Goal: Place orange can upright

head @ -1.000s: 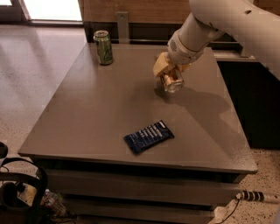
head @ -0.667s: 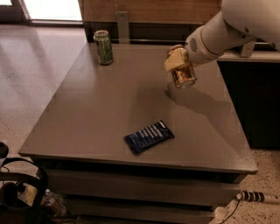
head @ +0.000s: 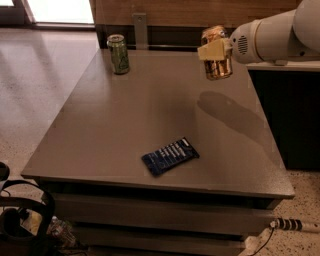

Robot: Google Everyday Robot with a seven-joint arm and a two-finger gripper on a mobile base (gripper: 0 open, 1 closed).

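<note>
The orange can is held upright, clasped at its middle by the closed gripper, clear above the worktop. A green can is seen well to the gripper's left, and a blue packet below it.

We see a grey table on a pale speckled floor, a wood-panelled wall behind it, a bright window beyond its far left corner, and a dark cabinet to its right. Above its far right part the gripper grips the orange can.
</note>
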